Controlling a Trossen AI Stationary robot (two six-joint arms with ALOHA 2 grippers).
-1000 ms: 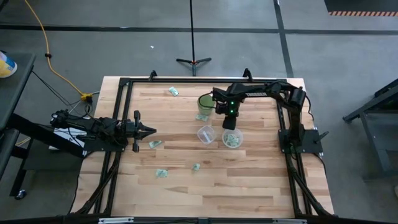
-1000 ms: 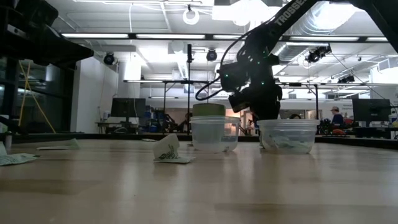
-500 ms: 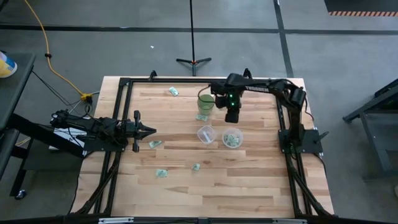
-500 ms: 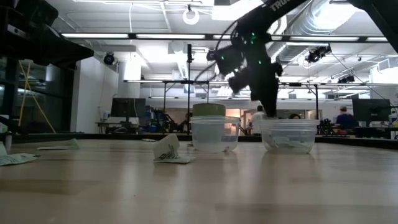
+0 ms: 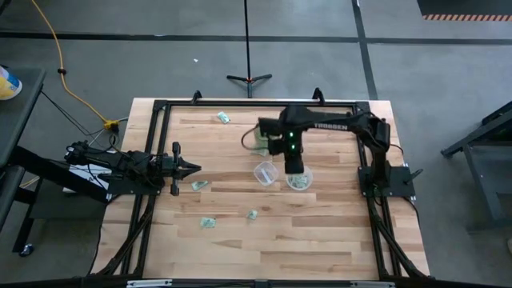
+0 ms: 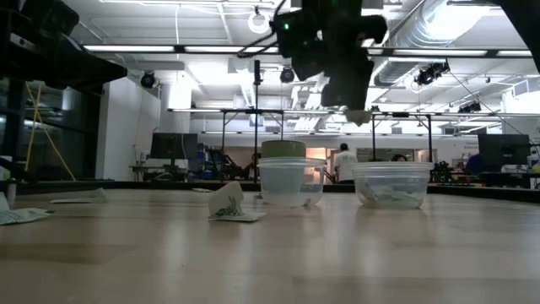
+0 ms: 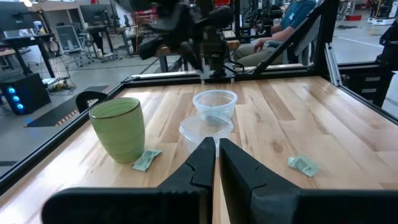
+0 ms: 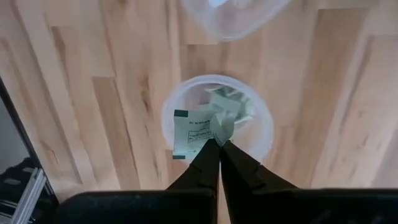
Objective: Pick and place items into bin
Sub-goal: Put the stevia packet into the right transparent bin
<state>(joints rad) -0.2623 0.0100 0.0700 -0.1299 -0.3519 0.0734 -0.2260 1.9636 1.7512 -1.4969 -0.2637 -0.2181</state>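
My right gripper [image 5: 293, 166] hangs above the clear round bin [image 5: 300, 180], which has several packets inside [image 8: 231, 102]. It is shut on one pale green-and-white packet [image 8: 189, 134]. In the low view it is high above the bin [image 6: 391, 183]. Loose packets lie flat on the table [image 5: 199, 185], [image 5: 208, 222], [image 5: 252, 214], [image 5: 223, 118], and one lies beside the green cup [image 7: 146, 160]. My left gripper [image 5: 192, 168] waits, slightly open, at the table's left side. My right gripper pinches the packet by one corner [image 8: 214, 130] between its two fingertips, coming from above and pointing down. The packet is lifted clear and hangs beside the fingertips, above the bin's opening.
A second clear container [image 5: 265, 171] stands just left of the bin, with a small pale thing showing inside. The green cup [image 7: 118, 129] stands beyond it, partly under my right arm. A black frame [image 5: 160, 108] borders the table. Bare wood lies toward the near edge.
My right gripper has risen from down at the bin's rim to well above it, staying over the bin. Its arm has swung toward the table's left, over the cup. The containers and loose packets have kept their places.
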